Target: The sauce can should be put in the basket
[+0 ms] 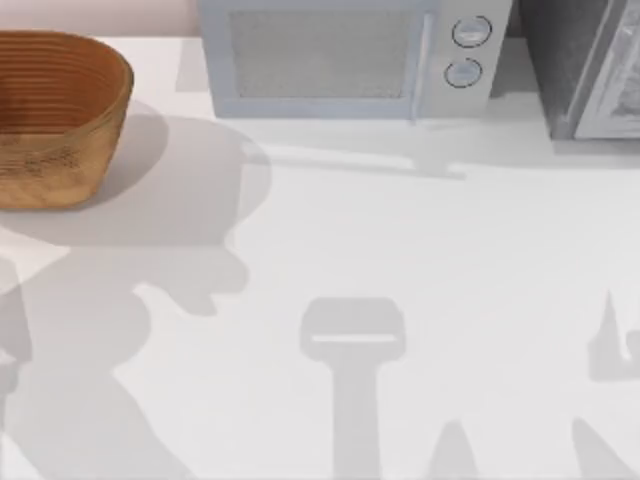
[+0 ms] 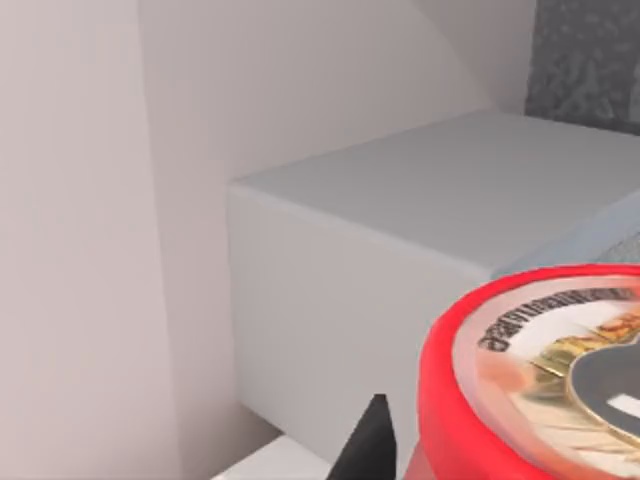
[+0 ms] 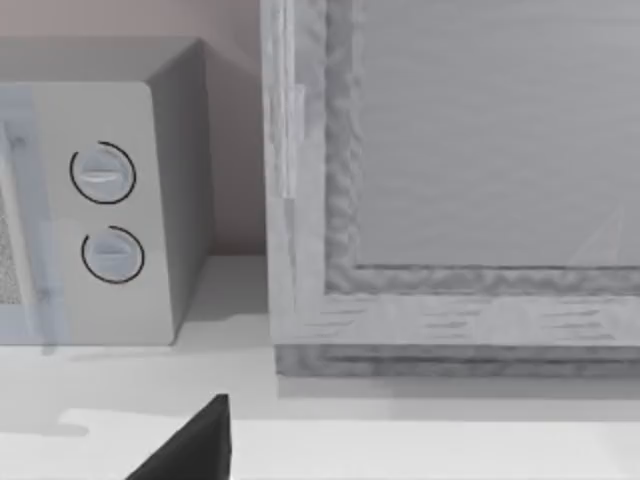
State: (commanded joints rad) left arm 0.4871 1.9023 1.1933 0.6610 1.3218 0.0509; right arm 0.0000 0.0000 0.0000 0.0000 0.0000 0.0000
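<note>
Judging by its rigid, smooth, probably light build, the sauce can (image 2: 520, 390), close beside a dark left finger (image 2: 368, 445), wants a firm mid-body squeeze, though grip is unclear; the basket (image 1: 60, 120) sits table's far-left.

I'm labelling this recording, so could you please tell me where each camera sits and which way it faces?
Top view: above the table, looking down on basket and microwave.
Left wrist view: close beside the sauce can, facing the microwave; a dark fingertip shows.
Right wrist view: low, facing the microwave's dials; one dark fingertip shows.
All share the microwave.
</note>
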